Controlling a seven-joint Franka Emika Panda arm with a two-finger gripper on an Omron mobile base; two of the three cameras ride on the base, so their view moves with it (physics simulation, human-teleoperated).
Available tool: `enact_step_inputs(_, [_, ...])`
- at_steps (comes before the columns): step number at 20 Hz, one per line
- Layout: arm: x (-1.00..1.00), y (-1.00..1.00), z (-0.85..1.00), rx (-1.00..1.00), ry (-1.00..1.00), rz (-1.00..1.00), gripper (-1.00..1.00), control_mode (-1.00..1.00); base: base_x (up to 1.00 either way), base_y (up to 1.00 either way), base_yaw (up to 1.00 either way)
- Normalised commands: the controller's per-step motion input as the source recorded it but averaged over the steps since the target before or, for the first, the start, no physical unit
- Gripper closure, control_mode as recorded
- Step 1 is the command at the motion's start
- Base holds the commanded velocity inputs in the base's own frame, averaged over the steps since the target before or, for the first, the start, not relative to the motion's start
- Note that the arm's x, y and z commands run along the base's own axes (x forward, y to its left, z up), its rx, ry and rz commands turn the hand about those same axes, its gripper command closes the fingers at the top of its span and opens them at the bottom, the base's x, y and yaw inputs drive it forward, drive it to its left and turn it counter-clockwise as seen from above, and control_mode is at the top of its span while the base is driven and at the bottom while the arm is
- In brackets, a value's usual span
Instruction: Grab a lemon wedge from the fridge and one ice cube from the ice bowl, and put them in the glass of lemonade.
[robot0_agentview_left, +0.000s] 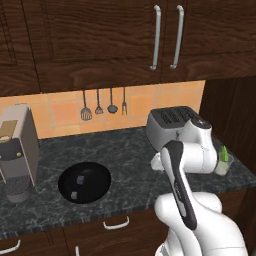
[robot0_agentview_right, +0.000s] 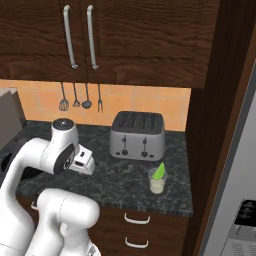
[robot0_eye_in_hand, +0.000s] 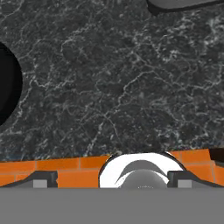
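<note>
On the counter, lower right: glass of lemonade (robot0_agentview_right: 157, 183), lemon wedge (robot0_agentview_right: 159, 171) inside.
Lower left: ice bowl (robot0_agentview_left: 84, 182).
Gripper (robot0_eye_in_hand: 112, 178): fingers apart, holding nothing.

Glossy white rounded arm (robot0_agentview_left: 197, 220); bulbous shells, black bands at joints. Grey-capped round joint end (robot0_agentview_right: 63, 124) with dark centre. Boxy white hand (robot0_agentview_right: 84, 161), small dark markings.

A kitchen: dark wooden cabinets (robot0_agentview_left: 100, 45), stone counter (robot0_agentview_left: 130, 150), toaster (robot0_agentview_right: 138, 134), hanging utensils (robot0_agentview_left: 102, 106).
</note>
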Motion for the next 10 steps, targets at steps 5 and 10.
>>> enact_step_inputs(5, [0.00,0.74,0.03,0.00,0.00,0.13,-1.00,-1.00,0.00,0.00,0.00])
enact_step_inputs(10, [0.00,0.73,0.03,0.00,0.00,0.12,-1.00,-1.00,0.00,0.00,0.00])
